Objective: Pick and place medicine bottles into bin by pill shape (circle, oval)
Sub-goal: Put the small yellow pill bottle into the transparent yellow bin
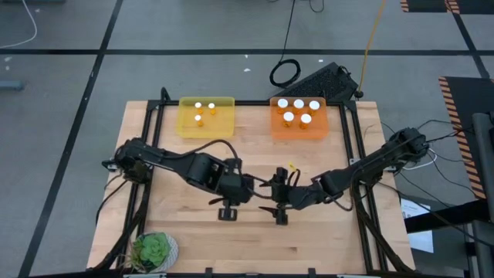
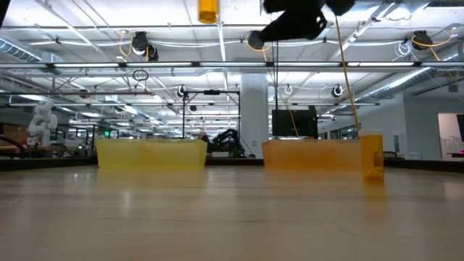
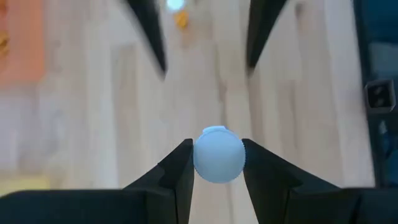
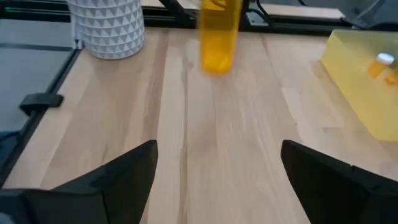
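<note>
- white cap (image 3: 219, 155) sits closest to the lens in the left wrist view, low centre of frame, pinched between left gripper (image 3: 214, 163) fingers (image 3: 176, 174) – so left is clamped on a medicine bottle (image 4: 219, 34), gripped at the cap so the amber body hangs free.
- same bottle shows top centre of the right wrist view, lifted clear of the table (image 1: 193, 232); in low view its amber body is at upper centre-left, well off the wood.
- right gripper (image 4: 214, 171) hangs w/ fingers spread wide & nothing between them, mid-frame in high view just right of the left one – prob waiting its turn.
- yellow bin (image 1: 206, 116) upper left-centre holds three bottles; orange bin (image 1: 299, 117) upper right-centre holds five – sorted by pill shape, i'd guess.
- one more small amber bottle (image 1: 292, 166) stands on the wood right of centre, on the near side of the orange bin, not yet picked.
- next: carry held bottle up-frame to a bin; which one can't be told from here.
- potted plant (image 1: 152, 250) lower left, out of the way.
</note>
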### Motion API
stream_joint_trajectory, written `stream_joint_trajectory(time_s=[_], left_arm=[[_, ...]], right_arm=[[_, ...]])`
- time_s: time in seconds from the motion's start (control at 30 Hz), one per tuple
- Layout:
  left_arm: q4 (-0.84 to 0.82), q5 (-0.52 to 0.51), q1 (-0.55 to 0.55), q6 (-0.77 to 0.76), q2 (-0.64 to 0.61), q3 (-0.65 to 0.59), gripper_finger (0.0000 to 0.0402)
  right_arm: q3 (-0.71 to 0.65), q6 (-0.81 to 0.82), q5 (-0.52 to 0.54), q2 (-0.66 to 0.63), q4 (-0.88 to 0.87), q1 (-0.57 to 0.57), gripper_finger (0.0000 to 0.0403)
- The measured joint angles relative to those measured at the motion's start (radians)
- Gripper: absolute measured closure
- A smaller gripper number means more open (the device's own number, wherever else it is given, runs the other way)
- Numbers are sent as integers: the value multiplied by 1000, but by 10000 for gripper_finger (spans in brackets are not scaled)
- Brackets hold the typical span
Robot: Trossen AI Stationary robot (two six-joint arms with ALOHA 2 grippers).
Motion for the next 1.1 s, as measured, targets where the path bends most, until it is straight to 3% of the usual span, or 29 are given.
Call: stream_joint_trajectory(time_s=[0.27,0.6,0.8,1.1], left_arm=[[-106,-32,59,36,-118,0,277],[-187,-96,205,98,-342,0,277],[-188,-135,348,112,-437,1,277],[-218,-120,580,213,-440,1,277]], right_arm=[[-106,-137,-5,-193,-65,0,65],[-254,-320,-5,-386,-6,-44,65],[-296,-427,-6,-432,64,-84,65],[-296,-459,-31,-435,58,-147,65]])
